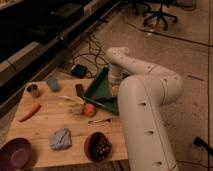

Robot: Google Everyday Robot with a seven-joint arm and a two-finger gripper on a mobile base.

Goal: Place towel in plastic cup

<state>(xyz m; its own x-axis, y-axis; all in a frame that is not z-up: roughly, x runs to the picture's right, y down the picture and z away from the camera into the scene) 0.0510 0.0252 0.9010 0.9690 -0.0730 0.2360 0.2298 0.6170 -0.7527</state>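
Camera view shows my end effector (112, 91) at the centre of the frame, hanging from the wrist over the green tray (98, 91) at the far right edge of the bench (47, 124), partly hidden behind my own white arm. Whether it is wide or narrow I cannot tell, and I see nothing held in it. The towel (60, 138) lies flat at the lower centre-left of the frame, down and to the left of the end effector and well apart from it, between the purple bowl (16, 152) and the brown bowl (98, 146). It is roughly square, so I judge no long axis matters for the grasp. The plastic cup (53, 83) stands upright at the upper left of the bench, just beside the metal can (33, 90). My reach must therefore go down-left past the orange (89, 109) to the towel first.
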